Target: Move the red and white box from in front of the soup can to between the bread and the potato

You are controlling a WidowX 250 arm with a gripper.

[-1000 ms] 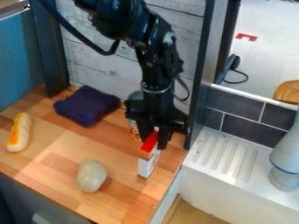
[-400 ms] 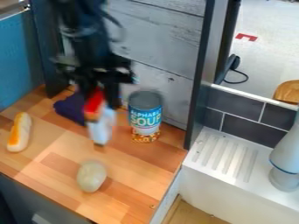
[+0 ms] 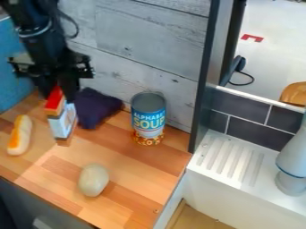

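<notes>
The gripper (image 3: 58,91) hangs over the left part of the wooden counter, shut on the top of a small upright box (image 3: 61,117) with a red-orange top and white and blue sides. Just right of the box, and partly behind the gripper, lies a dark purple folded cloth (image 3: 95,107). To the left of the box is a hot-dog-like bun (image 3: 20,135) with an orange strip. A pale, rounded object (image 3: 94,180) rests nearer the counter's front.
A soup can (image 3: 148,118) stands near the back wall, right of the cloth. The wooden counter (image 3: 128,179) ends on the right at a white sink unit with a ribbed drainboard (image 3: 230,163). A grey faucet-like object (image 3: 293,161) rises at the right edge.
The gripper has moved left across the counter with the box, from in front of the soup can to beside the bun. The can has come into sight, and part of the cloth is now hidden.
</notes>
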